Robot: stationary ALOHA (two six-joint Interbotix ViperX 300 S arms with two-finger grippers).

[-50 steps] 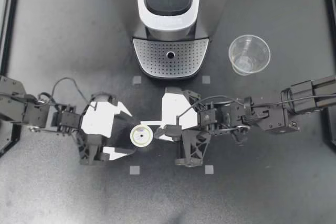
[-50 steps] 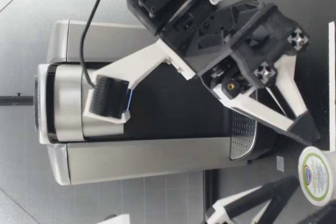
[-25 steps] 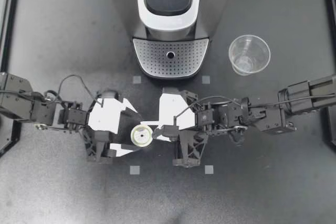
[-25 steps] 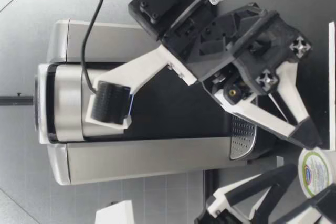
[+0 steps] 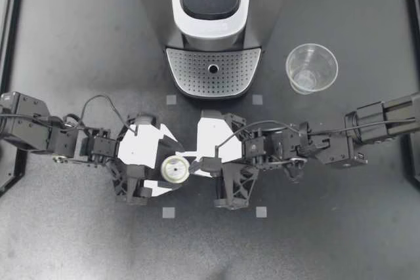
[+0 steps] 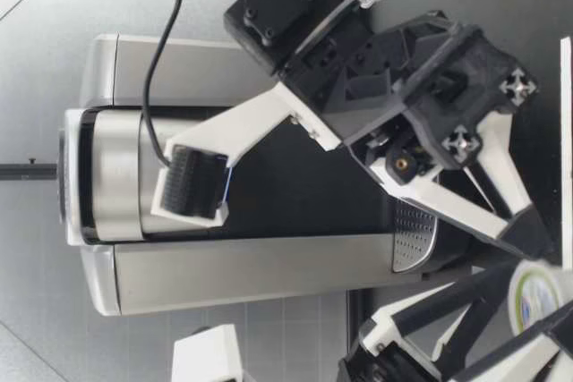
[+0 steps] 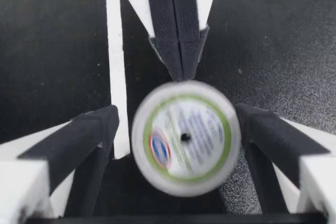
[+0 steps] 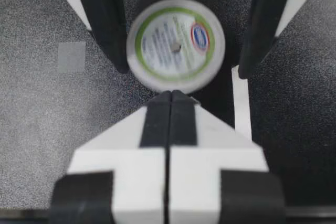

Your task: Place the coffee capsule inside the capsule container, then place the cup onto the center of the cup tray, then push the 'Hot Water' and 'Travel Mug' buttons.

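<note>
Left gripper point(image 5: 174, 170) straddled the coffee capsule point(image 5: 176, 168), fingers wide and not gripping, at six o'clock from the coffee machine point(image 5: 213, 24). Right gripper point(image 5: 193, 161), closed and empty, sat at the capsule's three o'clock; an uneven squeeze risked tipping it.

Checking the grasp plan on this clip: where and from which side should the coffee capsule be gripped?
Probably best by its round side wall, coming in level from my left. The coffee capsule stands lid up, and my left gripper has open fingers either side of it; my right gripper, shut, blocks the other side.
</note>
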